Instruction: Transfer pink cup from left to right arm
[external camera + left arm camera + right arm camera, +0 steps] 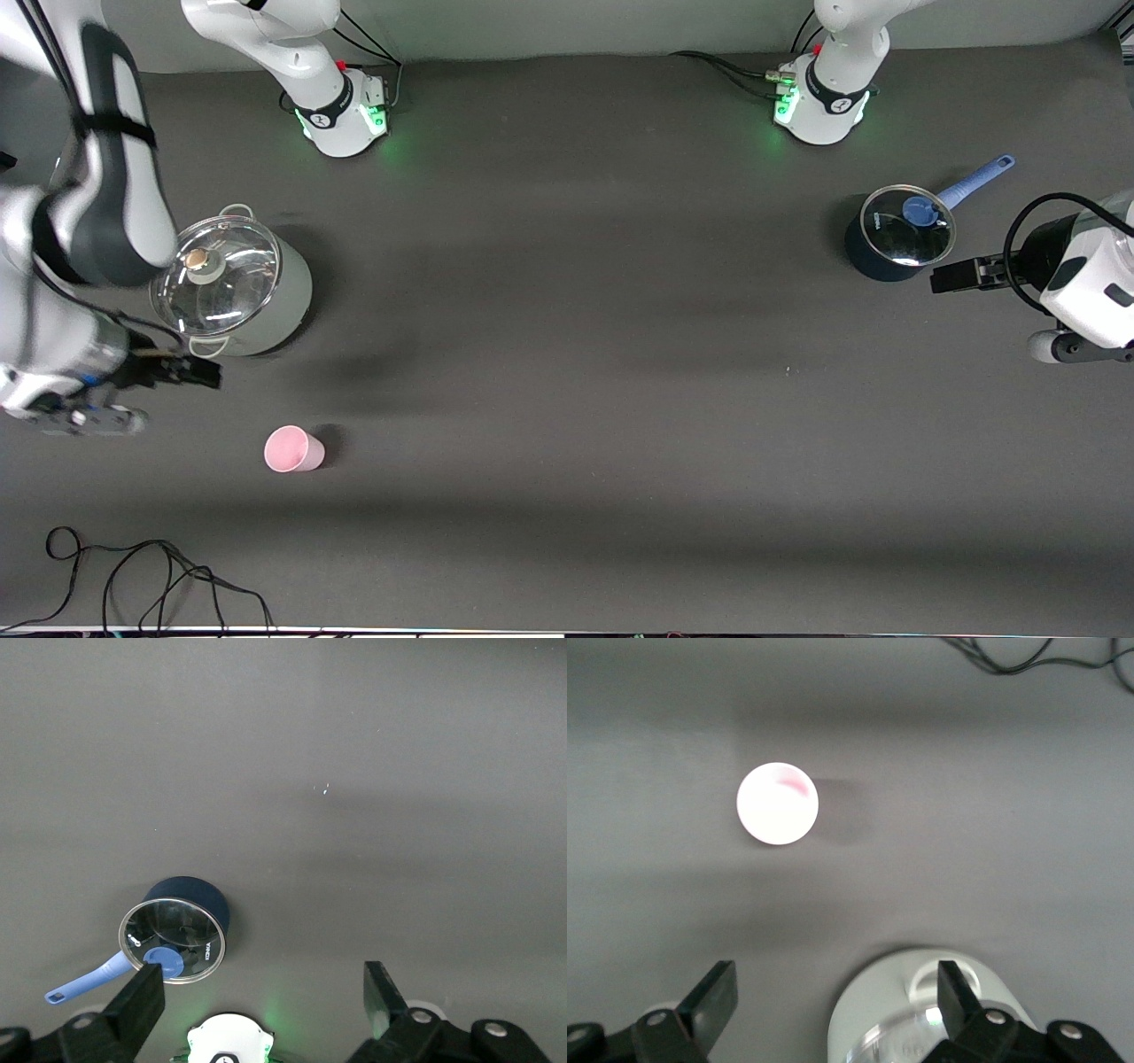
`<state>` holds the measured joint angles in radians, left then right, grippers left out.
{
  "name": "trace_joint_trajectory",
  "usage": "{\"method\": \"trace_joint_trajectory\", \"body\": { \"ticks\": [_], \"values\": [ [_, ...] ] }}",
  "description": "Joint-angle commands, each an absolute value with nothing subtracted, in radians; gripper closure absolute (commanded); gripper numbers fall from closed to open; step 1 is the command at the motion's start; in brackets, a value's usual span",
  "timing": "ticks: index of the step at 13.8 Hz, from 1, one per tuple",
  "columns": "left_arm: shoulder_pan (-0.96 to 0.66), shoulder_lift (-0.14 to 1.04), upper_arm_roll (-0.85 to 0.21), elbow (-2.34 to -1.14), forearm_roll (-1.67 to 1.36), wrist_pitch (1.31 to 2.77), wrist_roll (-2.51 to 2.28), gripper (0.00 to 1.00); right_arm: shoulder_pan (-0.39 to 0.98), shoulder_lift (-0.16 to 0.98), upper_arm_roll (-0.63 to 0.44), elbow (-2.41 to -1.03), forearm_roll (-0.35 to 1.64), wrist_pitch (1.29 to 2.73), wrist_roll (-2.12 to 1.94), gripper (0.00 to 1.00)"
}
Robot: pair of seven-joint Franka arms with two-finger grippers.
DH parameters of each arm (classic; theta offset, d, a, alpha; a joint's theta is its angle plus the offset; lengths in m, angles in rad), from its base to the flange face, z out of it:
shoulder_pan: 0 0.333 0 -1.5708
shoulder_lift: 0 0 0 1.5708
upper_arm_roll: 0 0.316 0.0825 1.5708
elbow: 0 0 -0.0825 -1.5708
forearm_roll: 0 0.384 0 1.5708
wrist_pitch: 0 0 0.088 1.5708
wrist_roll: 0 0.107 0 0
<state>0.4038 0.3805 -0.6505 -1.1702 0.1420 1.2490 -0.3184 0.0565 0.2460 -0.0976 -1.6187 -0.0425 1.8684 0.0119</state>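
Note:
The pink cup (293, 449) stands on the dark table toward the right arm's end, nearer to the front camera than the big pot. It also shows in the right wrist view (778, 804) as a pale round rim, apart from the fingers. My right gripper (208, 372) is open and empty, over the table at the pot's edge; in its wrist view (835, 990) the jaws stand wide apart. My left gripper (941, 277) is open and empty beside the blue saucepan at the left arm's end, jaws wide in its wrist view (263, 988).
A grey-white pot with a glass lid (230, 283) stands by the right gripper and shows in the right wrist view (921, 1010). A blue saucepan with a glass lid (899, 232) and long handle sits by the left gripper (182, 930). Black cables (133, 576) lie at the front corner.

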Motion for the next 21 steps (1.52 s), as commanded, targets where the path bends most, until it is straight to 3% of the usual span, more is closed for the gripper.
{"method": "trace_joint_trajectory", "body": {
  "ticks": [1,4,9,11,16,18,21],
  "values": [
    [0.408,0.344,-0.631,-1.196,0.132,1.249,-0.305,0.0,0.061,0.12,-0.101,-1.635,-0.012,1.797,0.0,0.0],
    [0.326,0.337,-0.533,-1.192,0.13,1.246,-0.265,0.0,0.058,0.031,-0.103,-1.64,-0.012,1.73,-0.003,0.0],
    [-0.051,0.305,-0.073,-1.187,0.126,1.241,-0.102,0.0,0.058,0.005,-0.132,-1.644,-0.014,1.71,-0.015,0.0],
    [-0.097,0.269,0.021,-1.239,0.092,1.291,0.051,0.0,0.061,0.005,-0.13,-1.644,-0.011,1.71,-0.008,0.0],
    [-0.086,0.023,0.061,-1.651,0.012,1.645,0.077,0.0,0.052,-0.012,-0.115,-1.64,0.051,1.71,-0.015,0.0],
    [-0.057,-0.015,0.035,-1.722,0.012,1.718,0.087,0.0,0.007,-0.012,-0.037,-1.637,0.041,1.715,-0.02,0.0],
    [-0.021,-0.017,-0.011,-1.712,0.021,1.726,0.098,0.0,-0.078,-0.011,0.063,-1.617,0.038,1.713,-0.015,0.0]
  ]
}}
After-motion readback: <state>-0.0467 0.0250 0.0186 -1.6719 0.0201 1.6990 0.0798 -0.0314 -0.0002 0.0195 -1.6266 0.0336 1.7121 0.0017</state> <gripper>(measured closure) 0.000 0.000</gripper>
